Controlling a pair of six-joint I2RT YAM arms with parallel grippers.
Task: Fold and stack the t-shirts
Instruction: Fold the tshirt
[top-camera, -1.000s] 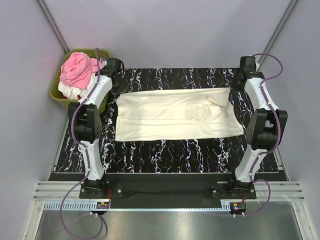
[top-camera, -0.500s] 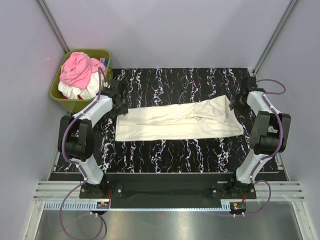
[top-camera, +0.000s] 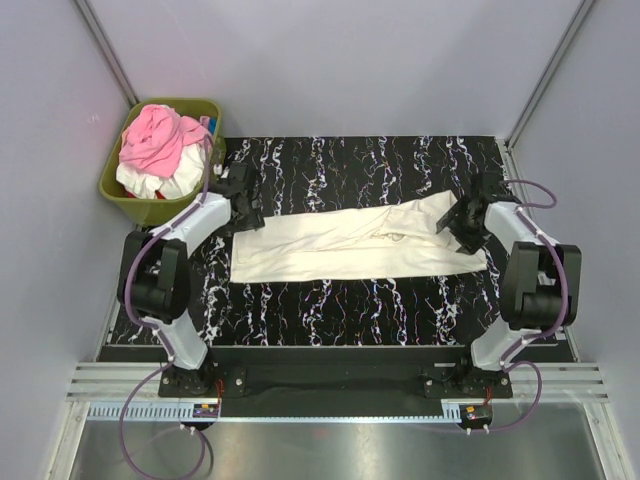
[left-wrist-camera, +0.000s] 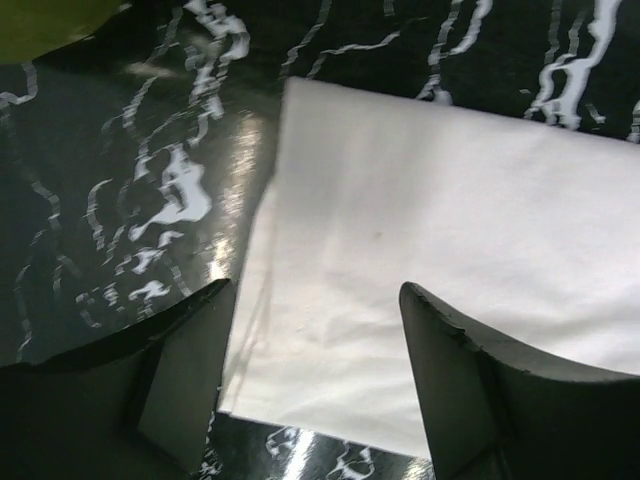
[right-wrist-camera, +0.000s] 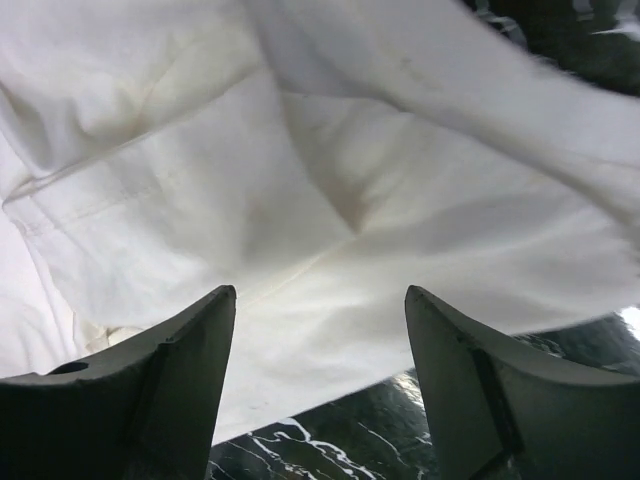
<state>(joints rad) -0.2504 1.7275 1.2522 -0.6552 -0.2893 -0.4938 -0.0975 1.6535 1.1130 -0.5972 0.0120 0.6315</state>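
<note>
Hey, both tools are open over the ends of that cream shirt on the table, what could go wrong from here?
1. The right tool hovers over rumpled, overlapping layers of the cream shirt; it may pinch only the top layer, so the fold could slip apart.
2. The left tool sits at the shirt's edge, partly over bare table; it might catch just a sliver or miss.

Overhead light was bright and even, shadows soft. In the left wrist view, glare streaked the glossy mat (left-wrist-camera: 235, 160) toward nine o'clock.
</note>
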